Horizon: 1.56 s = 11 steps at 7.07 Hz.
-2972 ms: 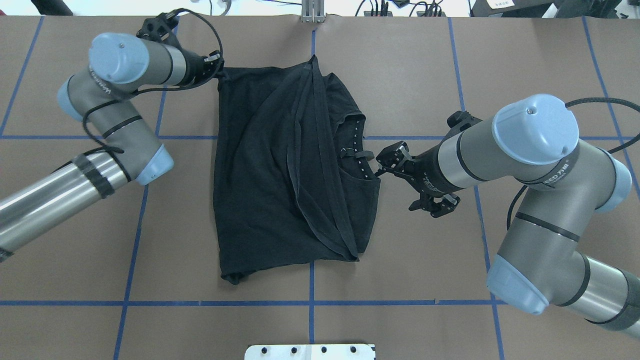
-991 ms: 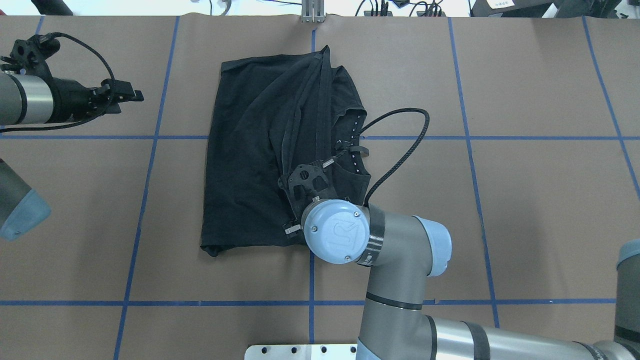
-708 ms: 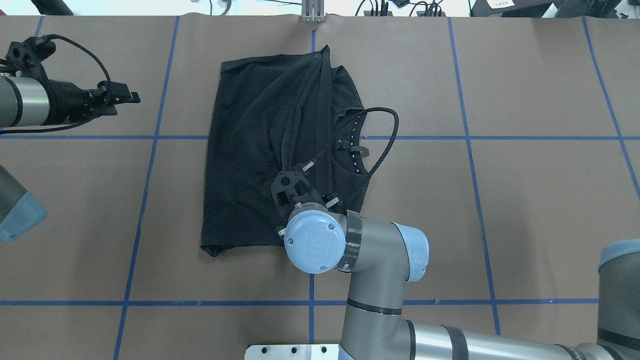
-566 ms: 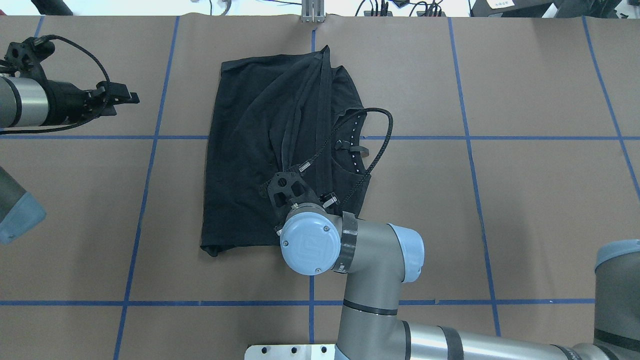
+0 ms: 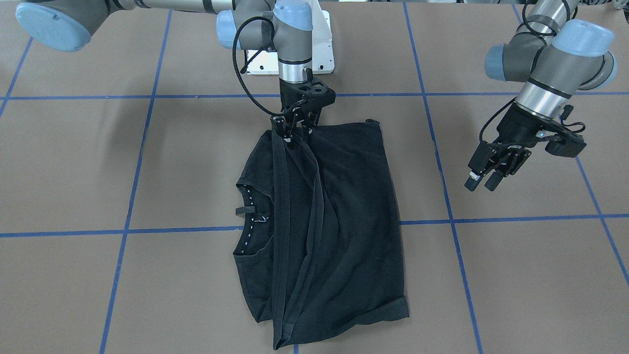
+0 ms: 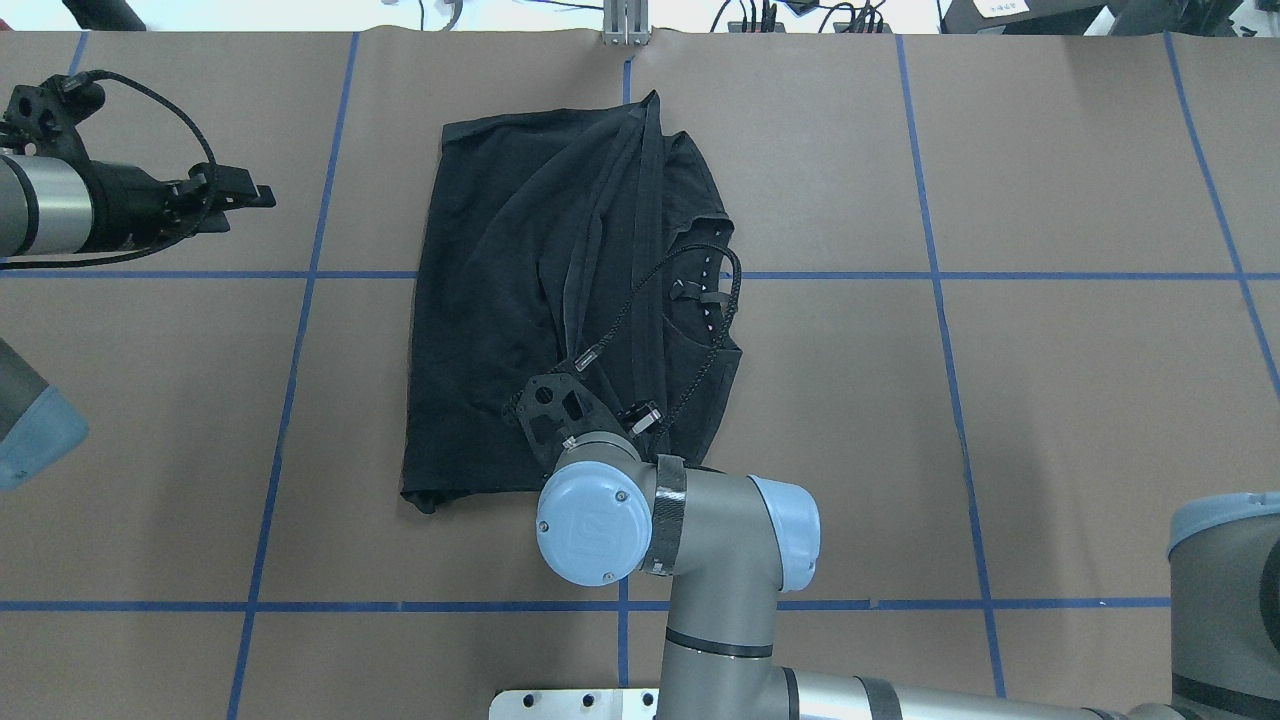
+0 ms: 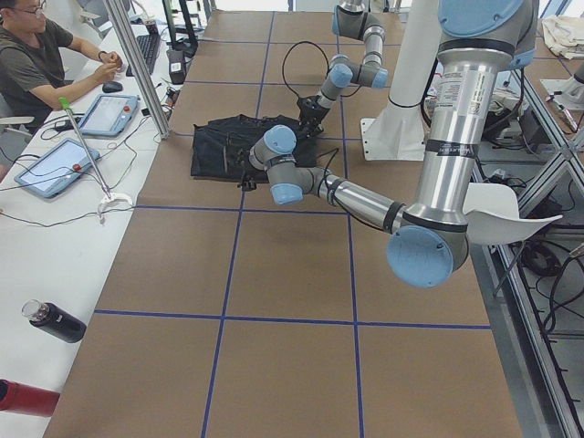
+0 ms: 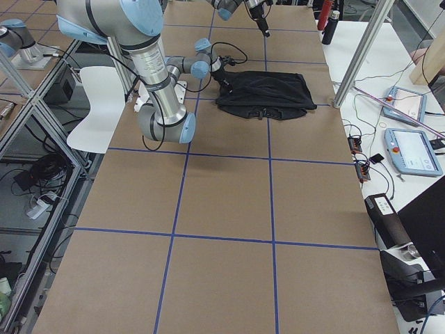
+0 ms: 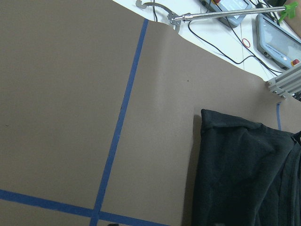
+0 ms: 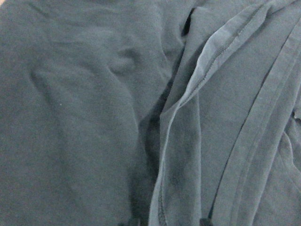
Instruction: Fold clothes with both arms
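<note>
T-shirt: one black T-shirt point(image 5: 344, 221) lies folded lengthwise in the middle of the brown table point(image 5: 516, 275), across a blue tape line point(image 5: 516, 218). Long hem bands run down it. The collar point(image 5: 251, 206), dotted with small white marks, opens toward the robot's right.
Right gripper: the right gripper point(image 5: 296, 132) slants down at the shirt's edge nearest the robot, tips at the cloth. The jaws stand a little apart, not clamped.
Right wrist view only: nothing but dark cloth close up, with a folded band running between the two fingertips point(image 10: 205, 221) at the bottom edge.
Overhead view: the wrist of the right arm point(image 6: 690, 530) partly hides those fingers, and the front-facing view shows them.
Left gripper: the left gripper point(image 5: 481, 183) hangs over bare table on the robot's left, well apart from the shirt. It holds nothing, and its jaws stand fairly wide apart.
Left wrist view only: one shirt corner lies flat on the brown paper, near a crossing of tape lines.
Counts: one shirt, two arms, two grippers.
Side views only: one seated person point(image 7: 36, 64) at a white bench, two tablets point(image 7: 44, 169) and two bottles point(image 7: 53, 321).
Containers: the black bottle is capped; what either bottle holds cannot be told.
</note>
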{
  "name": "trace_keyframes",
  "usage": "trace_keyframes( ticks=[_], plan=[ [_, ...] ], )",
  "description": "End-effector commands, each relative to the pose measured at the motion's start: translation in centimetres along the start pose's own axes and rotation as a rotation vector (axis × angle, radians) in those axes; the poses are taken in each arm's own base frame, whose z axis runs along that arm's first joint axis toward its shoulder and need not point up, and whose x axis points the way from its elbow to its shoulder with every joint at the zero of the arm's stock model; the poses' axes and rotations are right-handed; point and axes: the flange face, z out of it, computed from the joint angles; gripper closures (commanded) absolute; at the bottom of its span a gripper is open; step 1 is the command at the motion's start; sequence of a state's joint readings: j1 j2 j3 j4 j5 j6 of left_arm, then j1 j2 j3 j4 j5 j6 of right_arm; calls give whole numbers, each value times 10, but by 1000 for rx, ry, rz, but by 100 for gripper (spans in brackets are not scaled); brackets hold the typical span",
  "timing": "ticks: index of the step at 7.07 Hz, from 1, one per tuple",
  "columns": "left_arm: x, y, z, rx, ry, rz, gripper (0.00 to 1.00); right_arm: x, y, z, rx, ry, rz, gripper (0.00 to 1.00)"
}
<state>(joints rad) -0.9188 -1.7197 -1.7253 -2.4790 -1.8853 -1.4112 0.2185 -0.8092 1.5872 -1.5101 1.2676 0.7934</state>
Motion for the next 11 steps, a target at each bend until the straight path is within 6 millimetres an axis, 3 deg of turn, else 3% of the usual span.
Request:
trace_keyframes(
  ticks=[1,4,5,7,8,11],
  plan=[
    [1,0,-1,0,2,-4,27,0,3,2,-10,17,3,100],
    [3,1,-3,0,8,-6,26,3,2,-1,-11,18,4,100],
    [3,1,-3,0,8,-8,26,11,-1,-3,-5,18,11,100],
    [5,1,-3,0,10,-10,26,75,32,-27,-20,33,7,100],
    [6,1,-3,0,12,-9,26,95,54,-25,-26,49,21,100],
    [5,1,-3,0,10,-10,26,91,62,-19,-39,51,102,100]
  ],
)
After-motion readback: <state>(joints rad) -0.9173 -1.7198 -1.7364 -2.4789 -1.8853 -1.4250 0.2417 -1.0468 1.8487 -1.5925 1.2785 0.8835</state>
